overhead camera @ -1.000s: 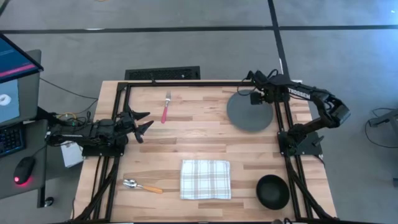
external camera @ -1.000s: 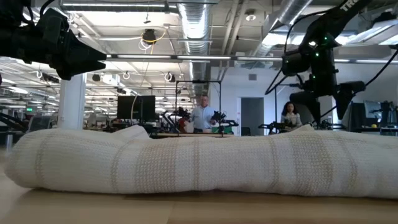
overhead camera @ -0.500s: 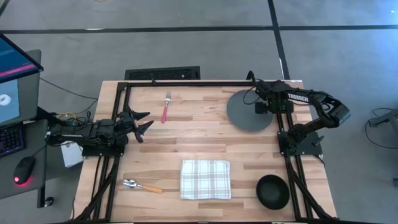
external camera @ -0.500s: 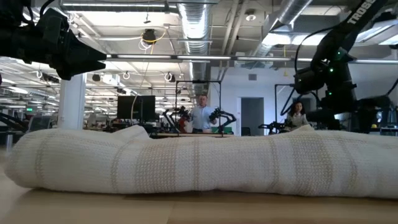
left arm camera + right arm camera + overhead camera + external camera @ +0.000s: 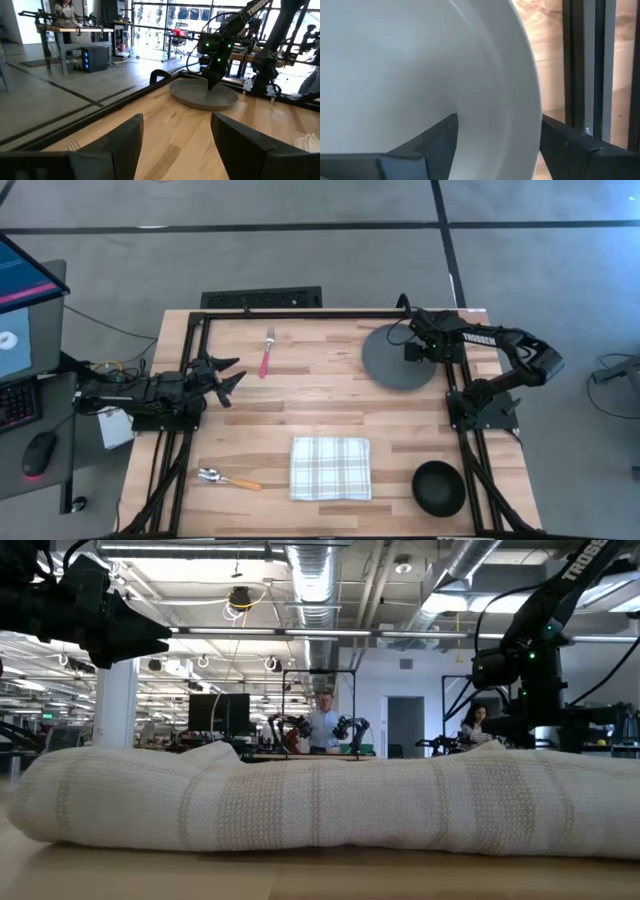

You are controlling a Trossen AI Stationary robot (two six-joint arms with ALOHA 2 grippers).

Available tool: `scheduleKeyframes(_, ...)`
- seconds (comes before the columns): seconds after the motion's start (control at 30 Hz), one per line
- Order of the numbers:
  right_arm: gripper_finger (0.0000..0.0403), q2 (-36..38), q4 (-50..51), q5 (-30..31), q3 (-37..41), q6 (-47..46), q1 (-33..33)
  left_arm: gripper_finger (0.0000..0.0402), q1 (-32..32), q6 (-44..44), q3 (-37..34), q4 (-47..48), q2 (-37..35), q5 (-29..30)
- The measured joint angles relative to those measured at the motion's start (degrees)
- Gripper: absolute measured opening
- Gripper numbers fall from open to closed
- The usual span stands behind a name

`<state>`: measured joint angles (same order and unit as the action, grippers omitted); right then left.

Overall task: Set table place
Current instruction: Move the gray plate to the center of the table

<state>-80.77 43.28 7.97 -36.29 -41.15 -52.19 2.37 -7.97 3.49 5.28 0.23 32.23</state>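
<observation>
The dark grey plate [image 5: 385,365] lies flat on the table's far right part and fills the right wrist view [image 5: 420,60]. My right gripper [image 5: 410,352] points down at the plate's right side, open, one finger over the plate's inside and one outside its rim [image 5: 532,100]. It also shows in the left wrist view [image 5: 212,84]. My left gripper [image 5: 232,376] waits open and empty at the table's left edge. The pink-handled fork [image 5: 266,355], the orange-handled spoon [image 5: 228,479], the checked napkin [image 5: 330,468] and the black bowl [image 5: 438,487] lie on the table untouched. My right gripper comes at the plate's right rim [image 5: 535,115] from above, pointing down, with the rim between its open fingers. I cannot tell whether the fingers touch the plate. The plate lies flat on the table.
The black rail frame [image 5: 455,370] runs close by the plate's right rim and shows in the right wrist view [image 5: 580,75]. The folded napkin [image 5: 320,800] fills the low view's foreground. People stand in the room behind [image 5: 322,725]. Bare wood [image 5: 300,405] lies mid-table.
My right gripper has gone from over the plate's far part toward the near and right side and come down at the plate's right rim. My left gripper has kept still.
</observation>
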Motion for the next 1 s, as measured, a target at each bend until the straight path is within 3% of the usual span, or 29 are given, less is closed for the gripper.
scheduleKeyframes(0.23,0.02,-0.11,-0.03,0.98,0.16,0.05,-0.08,0.0224,0.0,0.02,0.0,0.0,-0.02,1.9)
scheduleKeyframes(0.57,0.0031,0.11,-0.28,0.71,-0.09,4.9,-0.08,0.0224,0.01,0.02,0.0,0.0,-0.02,3.19)
scheduleKeyframes(0.8,0.0024,0.25,-1.07,-0.9,-0.07,6.55,-0.07,0.0224,0.0,0.02,0.0,0.0,-0.02,3.19)
scheduleKeyframes(1.0,0.0024,3.94,-1.81,-5.85,-1.82,8.21,0.07,0.0224,0.01,0.02,0.0,0.0,0.0,3.18)
